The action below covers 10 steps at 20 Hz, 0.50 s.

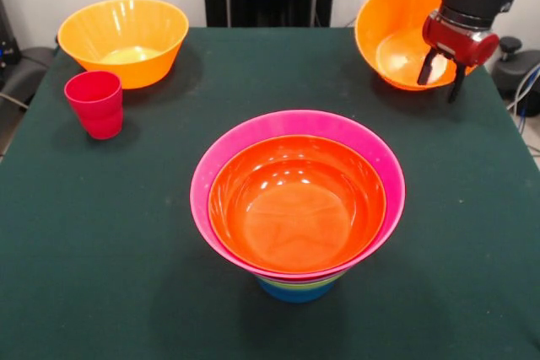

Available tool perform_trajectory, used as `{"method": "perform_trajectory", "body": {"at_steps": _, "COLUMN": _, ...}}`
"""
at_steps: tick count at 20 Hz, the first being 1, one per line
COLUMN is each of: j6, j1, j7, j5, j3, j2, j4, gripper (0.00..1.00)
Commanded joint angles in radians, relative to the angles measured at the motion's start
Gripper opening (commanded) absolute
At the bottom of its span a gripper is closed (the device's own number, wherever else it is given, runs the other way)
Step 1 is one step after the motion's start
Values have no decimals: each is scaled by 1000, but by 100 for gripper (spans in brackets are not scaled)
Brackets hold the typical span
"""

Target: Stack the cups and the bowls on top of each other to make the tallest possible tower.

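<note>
An orange bowl (295,204) nests inside a pink bowl (221,158) atop the tower (297,288), whose blue base rests mid-surface (101,259). One yellow-orange bowl (124,40) sits upright and empty beside a red cup (95,103). The claw (441,75), fingers apart, hovers at the rim of a tilted yellow-orange bowl (392,35).
</note>
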Motion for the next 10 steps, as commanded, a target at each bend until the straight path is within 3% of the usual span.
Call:
{"method": "perform_trajectory", "body": {"at_steps": 1, "j6": 131, "j1": 14, "j7": 221, "j5": 77, "j3": 105, "j2": 25, "j4": -30, "gripper": 100}}
{"method": "perform_trajectory", "body": {"at_steps": 7, "j6": 219, "j1": 24, "j7": 215, "j5": 104, "j3": 78, "j2": 23, "j4": -76, "gripper": 100}}
{"method": "perform_trajectory", "body": {"at_steps": 10, "j6": 302, "j1": 66, "j7": 247, "j5": 124, "j3": 22, "j2": 48, "j4": -141, "gripper": 100}}
